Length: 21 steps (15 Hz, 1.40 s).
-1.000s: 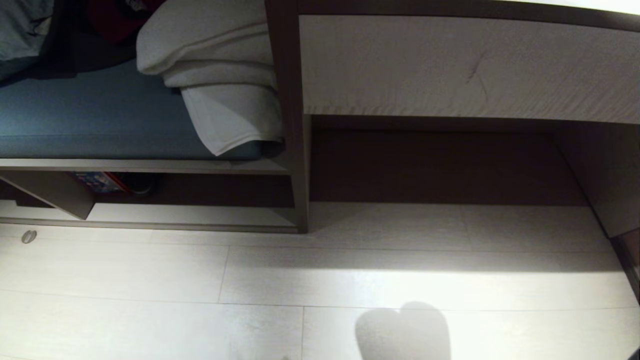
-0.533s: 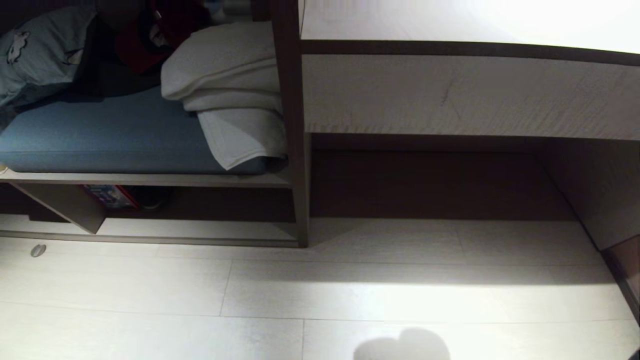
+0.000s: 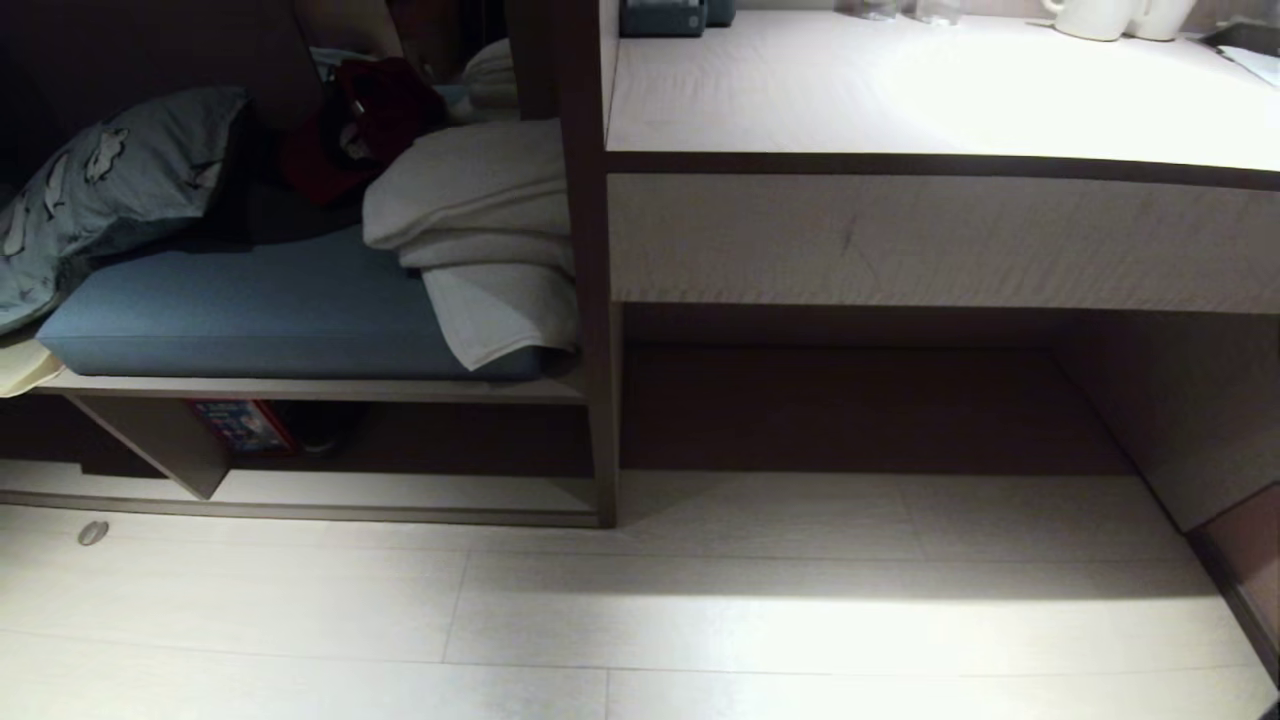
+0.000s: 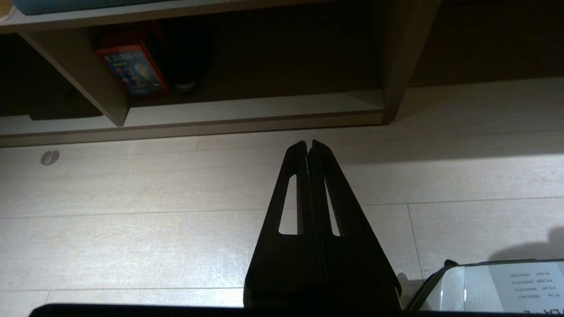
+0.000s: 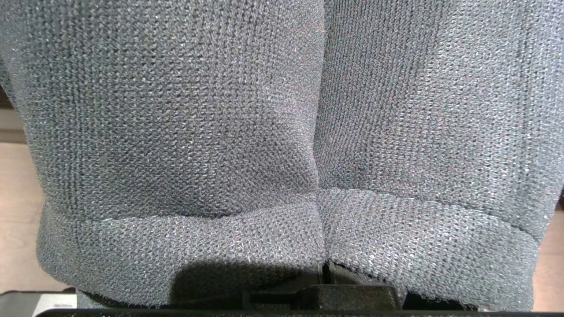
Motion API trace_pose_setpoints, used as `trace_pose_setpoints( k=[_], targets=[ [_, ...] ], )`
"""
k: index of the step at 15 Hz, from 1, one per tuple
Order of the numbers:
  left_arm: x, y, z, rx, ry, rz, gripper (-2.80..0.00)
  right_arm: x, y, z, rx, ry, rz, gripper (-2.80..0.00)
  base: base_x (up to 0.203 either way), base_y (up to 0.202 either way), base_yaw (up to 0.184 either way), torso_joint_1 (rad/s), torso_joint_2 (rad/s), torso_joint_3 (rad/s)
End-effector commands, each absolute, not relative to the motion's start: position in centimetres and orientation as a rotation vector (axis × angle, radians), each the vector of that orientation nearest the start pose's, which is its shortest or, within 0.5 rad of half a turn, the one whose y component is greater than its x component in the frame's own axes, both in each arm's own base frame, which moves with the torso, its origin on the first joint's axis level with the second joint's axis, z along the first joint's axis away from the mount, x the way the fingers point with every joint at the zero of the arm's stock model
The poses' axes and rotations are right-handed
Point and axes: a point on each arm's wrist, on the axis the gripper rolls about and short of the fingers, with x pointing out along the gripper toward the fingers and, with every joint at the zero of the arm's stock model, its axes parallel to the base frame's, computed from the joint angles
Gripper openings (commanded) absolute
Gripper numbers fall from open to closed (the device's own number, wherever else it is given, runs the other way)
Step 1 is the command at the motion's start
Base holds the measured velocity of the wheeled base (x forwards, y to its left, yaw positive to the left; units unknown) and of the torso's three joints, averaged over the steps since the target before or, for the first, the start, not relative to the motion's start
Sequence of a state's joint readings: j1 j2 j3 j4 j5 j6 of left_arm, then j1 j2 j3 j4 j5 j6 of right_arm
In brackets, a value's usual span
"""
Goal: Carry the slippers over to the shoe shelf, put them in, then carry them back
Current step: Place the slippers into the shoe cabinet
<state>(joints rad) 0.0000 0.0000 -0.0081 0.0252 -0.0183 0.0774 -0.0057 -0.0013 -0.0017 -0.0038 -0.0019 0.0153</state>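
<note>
So the view just tipped up: the table (image 3: 900,90) top and mugs (image 3: 1115,15) show now, the floor shadow's gone. That's the camera rising, nothing got moved. Right claw (image 5: 324,268) is clamped on the slippers (image 5: 282,132), hanging right in front of it. Left claw (image 4: 309,143) is pressed together, empty, shoe shelf (image 4: 246,108) just ahead. Looks like the carry phase.

I see the shoe shelf (image 3: 400,492) open-fronted right of its divider (image 3: 150,440); a red box (image 3: 240,425) and black shoe (image 3: 320,432) crowd the back there.
</note>
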Motion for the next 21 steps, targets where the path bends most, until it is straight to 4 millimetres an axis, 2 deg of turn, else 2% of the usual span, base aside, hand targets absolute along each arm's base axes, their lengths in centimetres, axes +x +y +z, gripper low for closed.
trace_pose_setpoints(
  k=[1,21],
  targets=[
    [-2.33,-0.04,7.48,0.078,0.021,-0.019,-2.80,-2.30,0.01,7.63,0.015,-0.008,-0.008,-2.80,0.000,0.000,0.000,0.002,0.00,0.193],
    [-2.30,-0.04,7.48,0.078,0.012,-0.020,-2.80,-2.30,0.01,7.63,0.015,-0.008,-0.009,-2.80,0.000,0.000,0.000,0.002,0.00,0.204]
  ],
)
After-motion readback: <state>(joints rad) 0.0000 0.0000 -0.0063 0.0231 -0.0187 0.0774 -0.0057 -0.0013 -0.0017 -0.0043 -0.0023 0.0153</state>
